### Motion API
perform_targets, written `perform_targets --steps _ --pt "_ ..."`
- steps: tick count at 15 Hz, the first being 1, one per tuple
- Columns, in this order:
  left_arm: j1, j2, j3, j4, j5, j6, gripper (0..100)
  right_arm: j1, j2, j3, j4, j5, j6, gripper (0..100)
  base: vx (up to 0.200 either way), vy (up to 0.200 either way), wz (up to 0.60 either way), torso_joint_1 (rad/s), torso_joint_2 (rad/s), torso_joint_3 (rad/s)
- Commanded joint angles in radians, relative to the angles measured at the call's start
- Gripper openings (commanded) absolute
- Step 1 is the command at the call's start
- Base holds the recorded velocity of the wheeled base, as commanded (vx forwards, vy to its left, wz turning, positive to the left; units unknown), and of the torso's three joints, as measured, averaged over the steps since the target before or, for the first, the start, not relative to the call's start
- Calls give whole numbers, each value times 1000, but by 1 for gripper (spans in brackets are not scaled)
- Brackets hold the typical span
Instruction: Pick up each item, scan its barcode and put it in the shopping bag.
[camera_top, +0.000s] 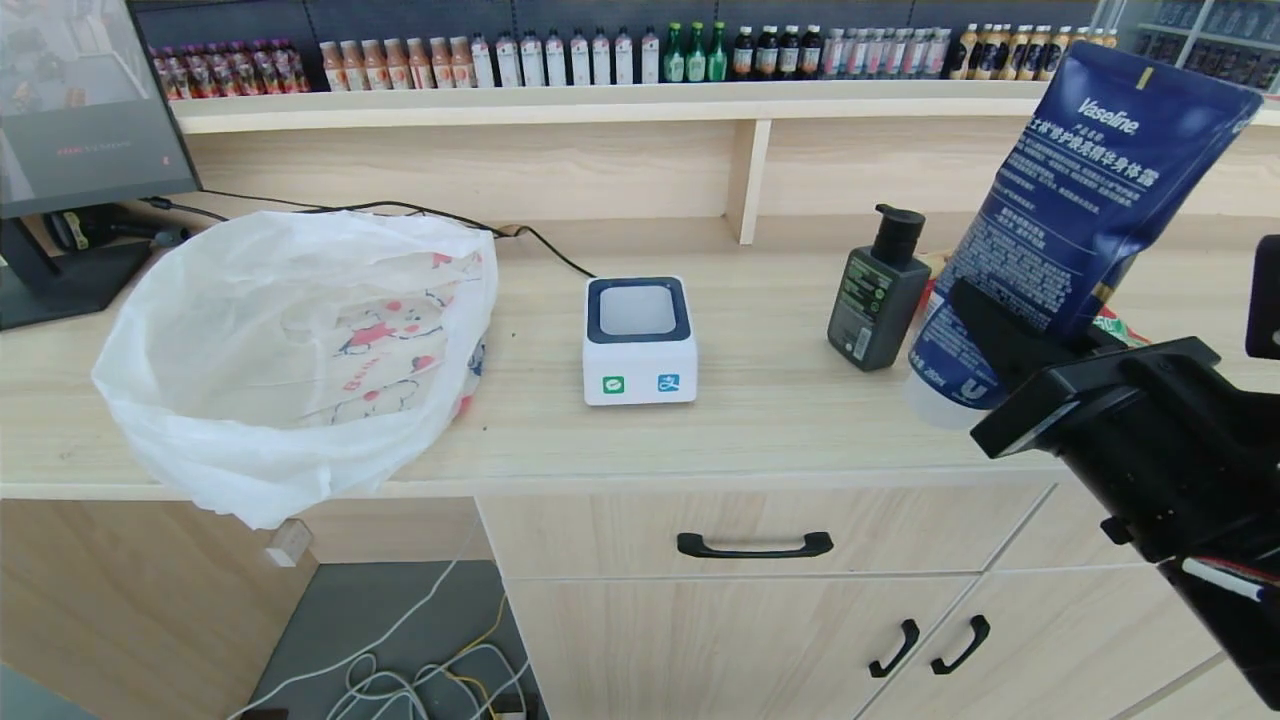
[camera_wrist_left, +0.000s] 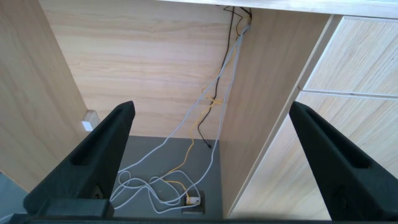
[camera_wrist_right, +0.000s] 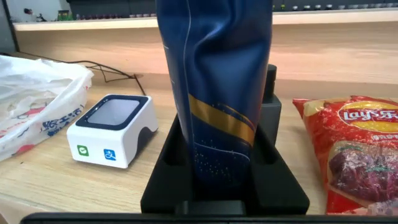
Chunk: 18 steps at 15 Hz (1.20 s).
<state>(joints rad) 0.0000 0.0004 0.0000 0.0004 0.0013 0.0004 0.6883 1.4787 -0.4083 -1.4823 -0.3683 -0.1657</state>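
Note:
My right gripper (camera_top: 1010, 335) is shut on a large blue lotion tube (camera_top: 1065, 215), held cap-down above the counter's right end. The right wrist view shows the blue tube (camera_wrist_right: 217, 93) squeezed between the black fingers (camera_wrist_right: 168, 155). A white barcode scanner (camera_top: 639, 340) with a glass top sits mid-counter, the same scanner (camera_wrist_right: 112, 129) lying off to one side of the tube. A white plastic shopping bag (camera_top: 290, 340) lies open at the counter's left. My left gripper (camera_wrist_left: 211, 168) hangs open below counter level, facing the cabinet recess.
A dark grey pump bottle (camera_top: 877, 297) stands right of the scanner. A red chip bag (camera_wrist_right: 351, 149) lies behind the tube. A monitor (camera_top: 85, 110) stands at far left, a bottle shelf (camera_top: 600, 95) runs along the back. Cables (camera_wrist_left: 186, 162) lie on the floor under the counter.

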Motion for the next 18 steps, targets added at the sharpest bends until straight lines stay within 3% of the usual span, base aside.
perform_targets --steps 1,6,18 --pt "0 0 0 0 0 0 100 -3 9 0 -9 3 0 0 0 0 0 0 0 0" --pt "0 0 0 0 0 0 100 0 26 -7 -15 8 0 0 0 0 0 0 0 0" --pt "0 0 0 1 0 -2 100 4 22 -6 -21 9 0 0 0 200 0 4 4 4"
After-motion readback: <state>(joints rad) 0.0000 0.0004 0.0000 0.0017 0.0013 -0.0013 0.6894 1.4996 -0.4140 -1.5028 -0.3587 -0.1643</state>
